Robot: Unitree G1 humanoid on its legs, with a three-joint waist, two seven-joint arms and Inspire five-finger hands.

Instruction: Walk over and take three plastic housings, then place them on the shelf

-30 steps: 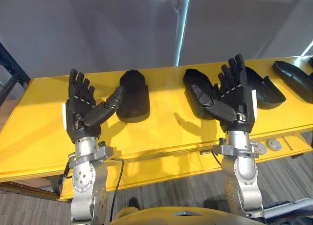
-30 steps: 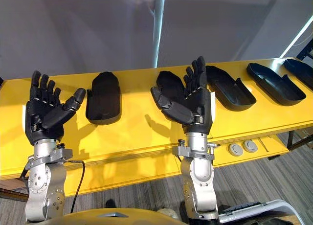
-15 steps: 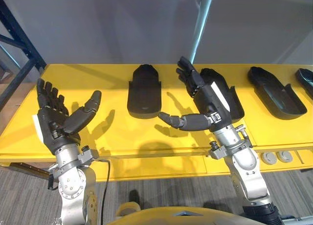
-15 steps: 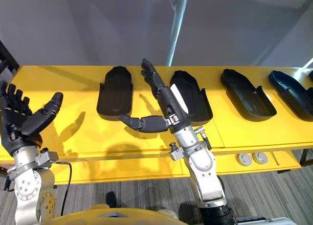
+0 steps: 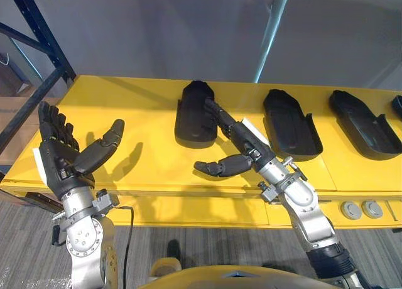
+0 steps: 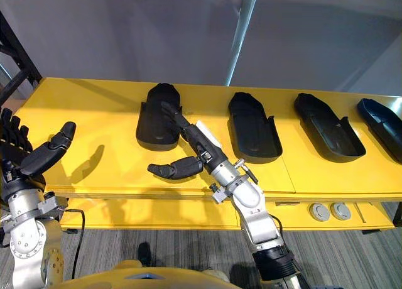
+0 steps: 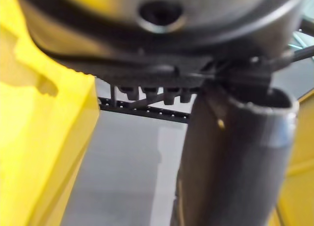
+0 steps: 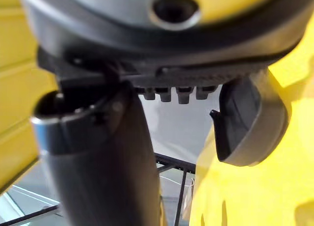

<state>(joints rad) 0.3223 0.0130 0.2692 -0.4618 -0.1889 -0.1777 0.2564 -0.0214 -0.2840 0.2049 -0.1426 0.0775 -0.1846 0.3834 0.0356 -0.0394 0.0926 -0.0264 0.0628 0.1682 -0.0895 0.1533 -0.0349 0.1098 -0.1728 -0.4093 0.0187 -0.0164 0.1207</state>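
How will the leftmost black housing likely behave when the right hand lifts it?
The leftmost housing looks like a rigid moulded shell, so it should keep its shape. Thin walls on its hollow neighbour suggest it is light. Smooth on the flat yellow table, it may slide under the right hand.

left third of frame: bare table (image 5: pixel 141 110) between its left edge and the first housing (image 5: pixel 190 116); wide room, with the left hand (image 5: pixel 63 163) raised over it at lower left, fingers spread.
upper left: dark rack post (image 5: pixel 41 34) slants down beside the table's left corner, blocks that side.
top: grey wall (image 5: pixel 157 31) rises right behind the far edge.
centre: right hand (image 5: pixel 242 141) stretched flat over the first housing's right side, thumb out to the left over the front strip; it fills the gap toward the second housing (image 5: pixel 289 122).
right: second housing and third housing (image 5: pixel 364 122) apart, narrow bare strip between.
front strip: crossed by the right arm just right of centre.
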